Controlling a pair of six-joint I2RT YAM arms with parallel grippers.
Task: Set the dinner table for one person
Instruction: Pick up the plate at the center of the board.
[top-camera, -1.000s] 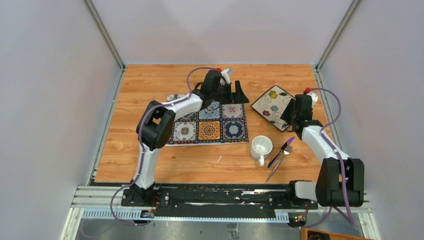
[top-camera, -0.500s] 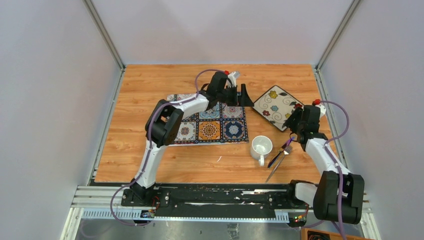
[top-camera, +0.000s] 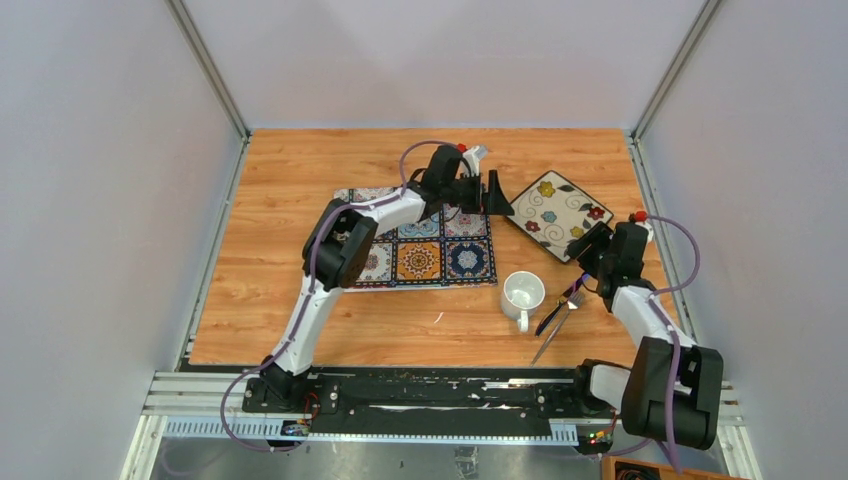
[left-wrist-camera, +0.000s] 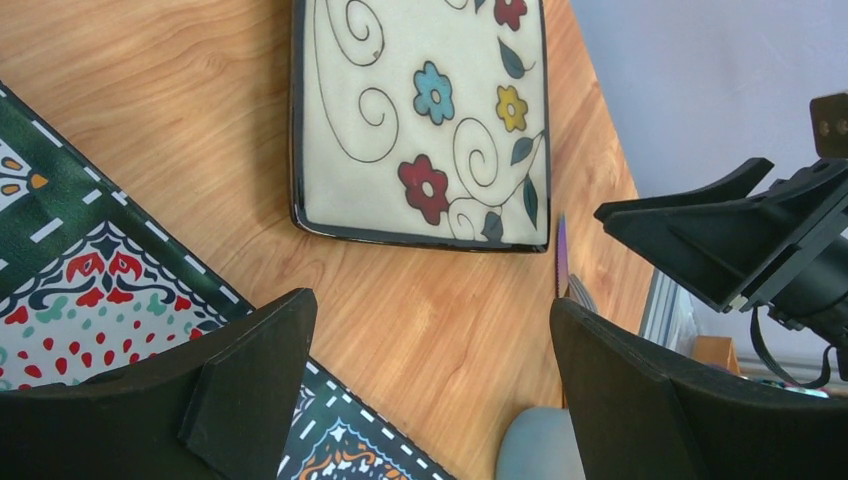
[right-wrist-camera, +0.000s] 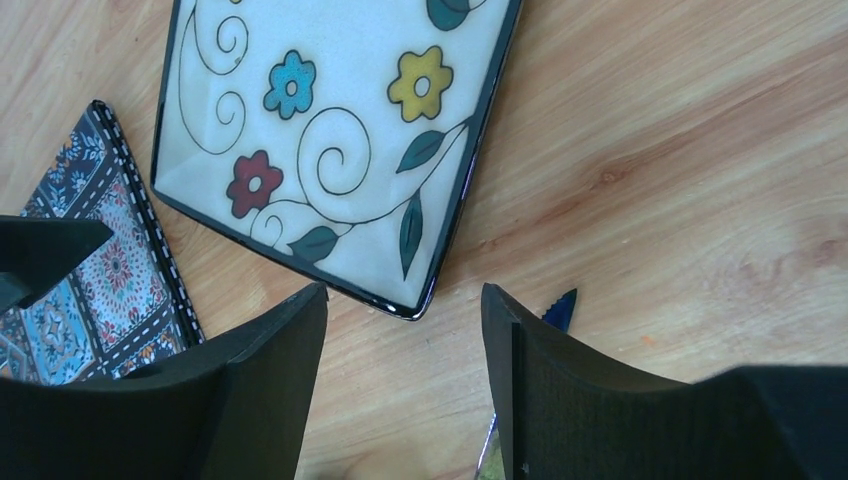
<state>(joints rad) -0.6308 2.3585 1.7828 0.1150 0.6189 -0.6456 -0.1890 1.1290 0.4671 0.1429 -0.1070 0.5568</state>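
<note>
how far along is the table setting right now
Done: the placemat lies spread on the dinner table. In hand: nothing is gripped yet; the left gripper and right gripper, both open, hover at the flowered plate, which sits on bare wood right of the mat. Left: plate onto the mat, then the mug, fork and purple-bladed knife, all grouped off it.
</note>
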